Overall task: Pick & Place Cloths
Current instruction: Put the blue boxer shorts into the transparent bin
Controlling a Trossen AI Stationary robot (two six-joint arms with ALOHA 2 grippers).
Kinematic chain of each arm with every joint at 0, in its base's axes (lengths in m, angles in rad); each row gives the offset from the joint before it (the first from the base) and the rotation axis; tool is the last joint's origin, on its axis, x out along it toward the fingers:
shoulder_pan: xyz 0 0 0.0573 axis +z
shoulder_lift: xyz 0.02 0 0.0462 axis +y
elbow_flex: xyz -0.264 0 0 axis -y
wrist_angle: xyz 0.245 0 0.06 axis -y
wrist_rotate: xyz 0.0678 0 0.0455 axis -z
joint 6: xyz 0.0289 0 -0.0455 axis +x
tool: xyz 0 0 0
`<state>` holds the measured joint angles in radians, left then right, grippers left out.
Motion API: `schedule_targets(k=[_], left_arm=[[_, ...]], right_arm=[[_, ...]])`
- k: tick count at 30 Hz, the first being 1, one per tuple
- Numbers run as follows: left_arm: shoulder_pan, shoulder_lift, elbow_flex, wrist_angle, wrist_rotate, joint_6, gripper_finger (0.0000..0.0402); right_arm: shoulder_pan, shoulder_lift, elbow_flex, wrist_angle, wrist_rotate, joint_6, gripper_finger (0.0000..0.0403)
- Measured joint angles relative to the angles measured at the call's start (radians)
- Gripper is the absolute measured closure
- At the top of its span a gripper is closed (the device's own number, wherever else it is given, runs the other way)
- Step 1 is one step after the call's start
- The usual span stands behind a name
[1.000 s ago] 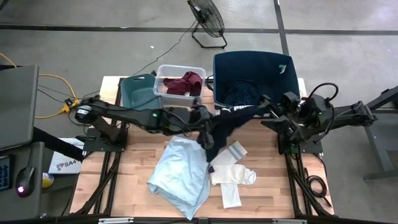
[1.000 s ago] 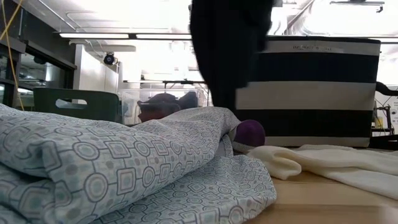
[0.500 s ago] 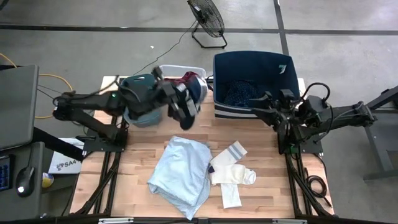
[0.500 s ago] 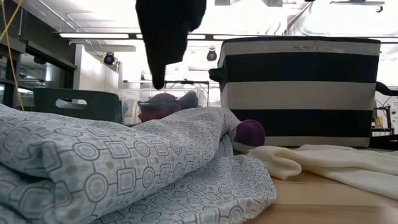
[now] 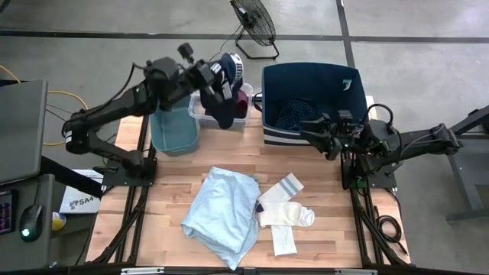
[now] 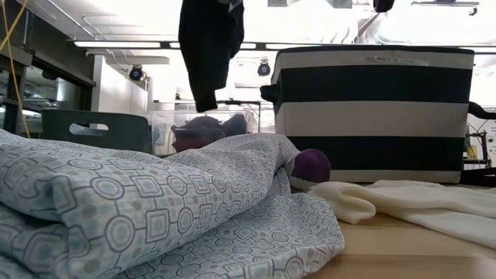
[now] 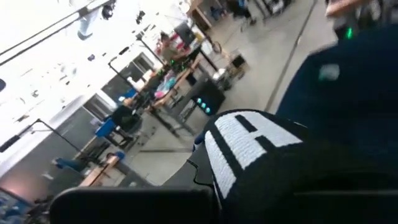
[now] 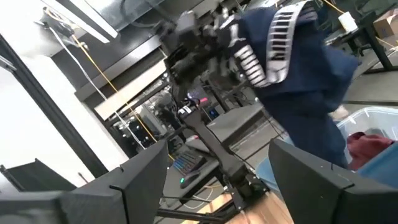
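A black cloth with white lettering (image 5: pixel 223 111) hangs from my raised left gripper (image 5: pixel 208 76), above the clear bin (image 5: pixel 200 90); the low view shows the black cloth (image 6: pixel 208 46) dangling well clear of the table. My left gripper is shut on it. My right gripper (image 5: pixel 312 131) is open and touches nothing; it hovers at the near side of the navy bin (image 5: pixel 336 76). The pale-blue cloth (image 5: pixel 221 210) and white pieces (image 5: pixel 284 218) lie on the table. A maroon cloth (image 5: pixel 243 98) lies in the clear bin, and a navy dotted one (image 5: pixel 294 114) in the navy bin. My left gripper holds the black cloth at its upper end, near the white lettering (image 7: pixel 245 146). The cloth bunches over the fingers and hides the place of contact. It hangs slack below the gripper, lifted clear of the table and of the bin.
A teal bin (image 5: pixel 172 122) stands left of the clear bin at the far edge. The striped side of the navy bin (image 6: pixel 372 116) rises behind the cloths. Bare wood shows along the table's left and right sides. A floor fan (image 5: pixel 254 23) stands beyond the table.
The black cloth was stretched between both grippers over the table's middle. It has come free of my right gripper. My left gripper has swung up and toward the far-left, carrying the cloth over the clear bin. My right gripper has shifted slightly left.
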<state>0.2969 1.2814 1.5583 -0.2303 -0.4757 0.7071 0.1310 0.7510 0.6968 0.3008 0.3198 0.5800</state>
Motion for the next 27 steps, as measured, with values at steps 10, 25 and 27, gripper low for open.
schedule_targets(k=[10,25,27], left_arm=[[0.247,0.079,0.001,0.017,0.221,0.094,0.0402],[0.299,0.216,0.001,-0.259,0.261,-0.128,0.0401],[0.300,0.236,0.000,-0.312,0.260,-0.209,0.0401]], right_arm=[[0.000,0.015,0.000,0.001,0.049,0.003,0.0133],[0.000,0.014,0.000,0.002,0.106,0.003,0.0133],[0.000,0.014,0.000,0.002,0.105,0.003,0.0133]])
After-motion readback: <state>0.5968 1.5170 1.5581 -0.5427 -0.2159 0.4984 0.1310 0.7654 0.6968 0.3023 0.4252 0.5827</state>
